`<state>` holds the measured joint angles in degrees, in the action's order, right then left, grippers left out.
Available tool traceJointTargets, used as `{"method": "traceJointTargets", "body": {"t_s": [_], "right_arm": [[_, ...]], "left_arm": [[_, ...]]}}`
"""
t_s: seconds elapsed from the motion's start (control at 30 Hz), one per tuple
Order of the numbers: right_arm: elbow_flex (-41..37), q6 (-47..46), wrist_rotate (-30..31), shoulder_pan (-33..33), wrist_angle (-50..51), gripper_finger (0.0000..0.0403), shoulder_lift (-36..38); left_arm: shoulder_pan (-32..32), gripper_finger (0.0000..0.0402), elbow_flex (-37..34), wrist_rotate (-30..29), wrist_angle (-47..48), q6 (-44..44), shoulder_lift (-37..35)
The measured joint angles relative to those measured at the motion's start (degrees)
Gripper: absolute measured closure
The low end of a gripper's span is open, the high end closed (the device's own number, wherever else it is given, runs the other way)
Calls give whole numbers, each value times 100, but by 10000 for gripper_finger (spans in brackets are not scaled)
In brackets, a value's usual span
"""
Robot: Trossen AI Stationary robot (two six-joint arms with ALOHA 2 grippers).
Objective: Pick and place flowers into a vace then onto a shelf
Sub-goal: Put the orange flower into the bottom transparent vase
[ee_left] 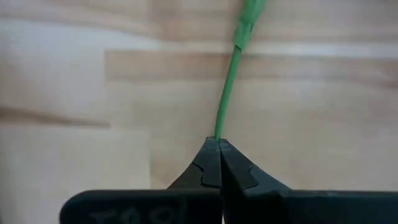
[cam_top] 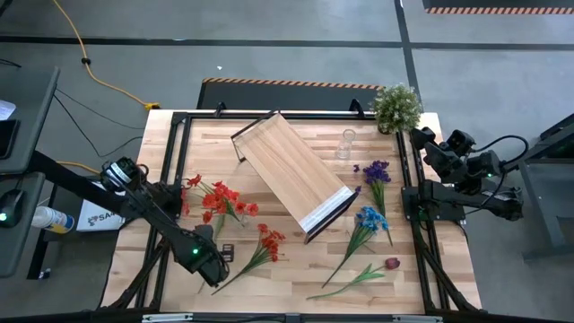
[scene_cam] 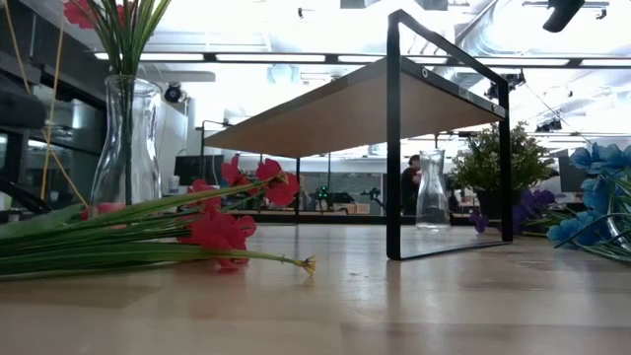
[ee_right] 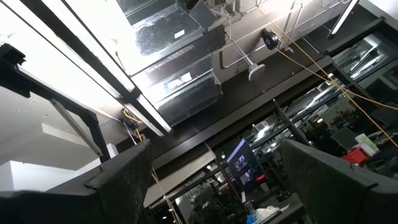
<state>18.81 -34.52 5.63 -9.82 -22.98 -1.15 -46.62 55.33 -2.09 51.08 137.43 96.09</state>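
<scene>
My left gripper (cam_top: 213, 272) is over the table's near left part, shut on the stem of a flower (cam_top: 268, 240). Red flowers (cam_top: 218, 197) lie farther left, and blue (cam_top: 369, 218), purple (cam_top: 377, 170) and dark red (cam_top: 392, 263) flowers lie to the right. A clear vase (cam_top: 345, 144) stands upright beyond the shelf (cam_top: 289, 170), a light-wood board on a black frame set askew at mid-table. In the low view another glass vase (scene_cam: 124, 138) holds green stems. My right gripper (ee_right: 214, 180) is open, parked at the right edge, pointing up. My left gripper (ee_left: 219, 146) pinches the green stem (ee_left: 217, 132) of the flower between its two shut fingertips, near the stem's bare end. The stem runs straight on from the fingertips, along the fingers' line, toward the bloom. I cannot tell whether the stem is lifted off the wood.
A bushy pale-green potted plant (cam_top: 396, 106) stands at the far right corner. A small black object (cam_top: 226, 253) lies near my left gripper. Black frame rails (cam_top: 176, 161) run along the table's left and right sides. Bare wood lies near the front edge (cam_top: 296, 301).
</scene>
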Motion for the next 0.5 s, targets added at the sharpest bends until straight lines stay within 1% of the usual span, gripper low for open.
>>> {"method": "traceJointTargets", "body": {"t_s": [0.27,0.5], "right_arm": [[1,0,6,0,0,59,0],[0,0,2,0,0,59,0]], "left_arm": [[-35,380,904,230,1253,-31,-13],[-342,380,1441,753,1604,81,-15]]}}
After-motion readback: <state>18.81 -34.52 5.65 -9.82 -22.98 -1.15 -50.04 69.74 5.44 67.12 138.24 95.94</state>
